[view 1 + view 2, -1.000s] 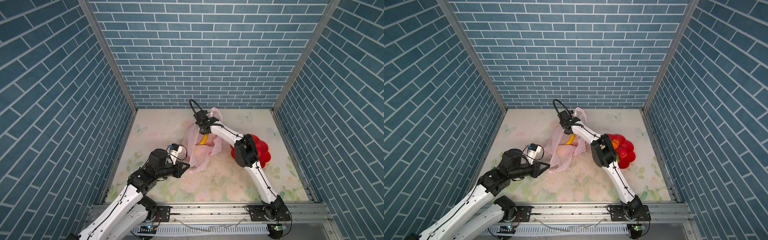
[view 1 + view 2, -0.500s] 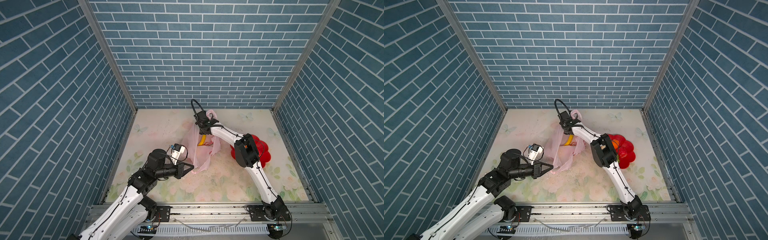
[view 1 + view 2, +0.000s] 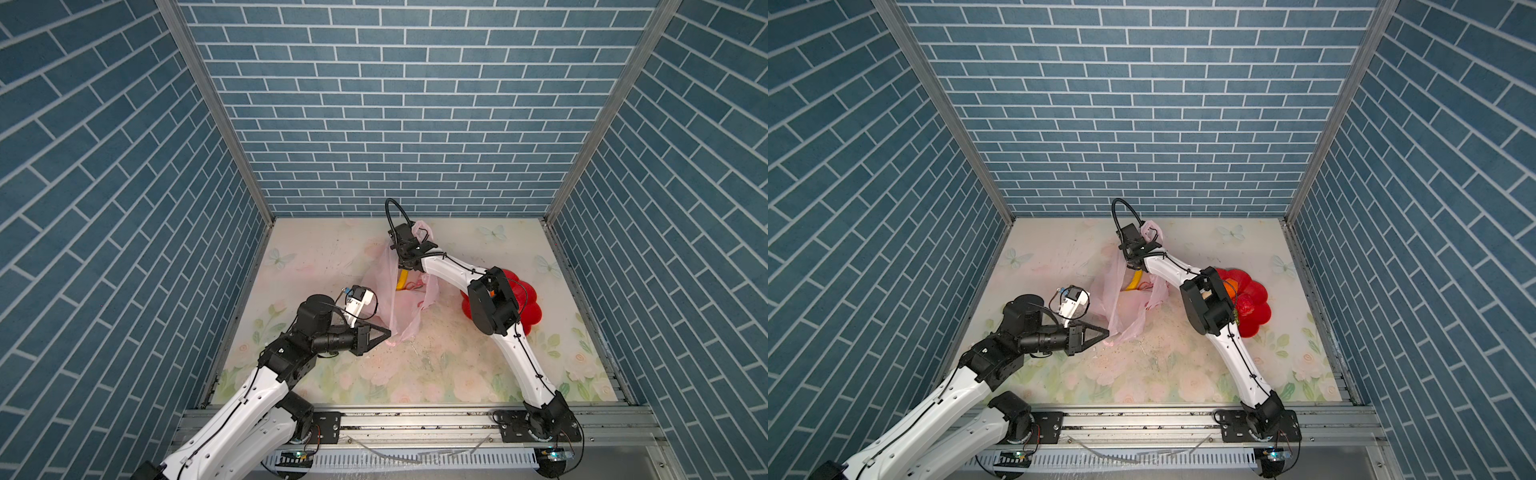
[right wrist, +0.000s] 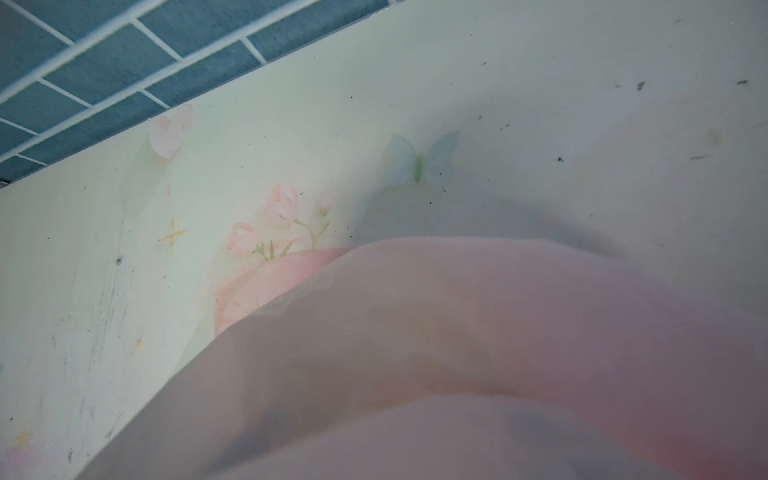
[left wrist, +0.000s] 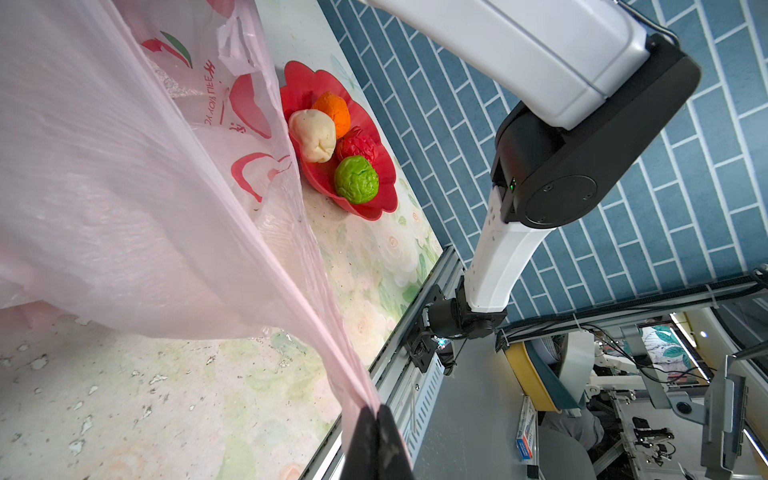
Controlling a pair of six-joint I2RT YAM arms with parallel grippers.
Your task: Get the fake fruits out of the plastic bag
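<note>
The pale-pink plastic bag (image 3: pixel 398 305) (image 3: pixel 1126 309) hangs stretched between my two grippers in the middle of the mat. My left gripper (image 3: pixel 388 332) (image 5: pixel 376 413) is shut on the bag's lower corner. My right gripper (image 3: pixel 406 262) reaches down into the bag's mouth, and the film (image 4: pixel 457 353) covers the lower half of its camera's view. Its fingers show only as two dark patches wide apart. A yellow banana (image 3: pixel 402 281) (image 3: pixel 1134 281) stands steeply inside the bag just below it. On the red plate (image 5: pixel 376 124) lie an orange piece (image 5: pixel 332 109), a beige lump (image 5: pixel 313 135), a red ball (image 5: pixel 357 145) and a green ball (image 5: pixel 356 179).
The red flower-shaped plate (image 3: pixel 530 309) (image 3: pixel 1256 301) sits right of the bag, partly behind my right arm's elbow. Blue brick walls close three sides. A metal rail (image 3: pixel 415 419) runs along the front edge. Small crumbs litter the floral mat in front of the bag.
My left gripper has moved a little to the right, still pinching the bag's corner. The right arm has stayed almost still in the bag's mouth.
</note>
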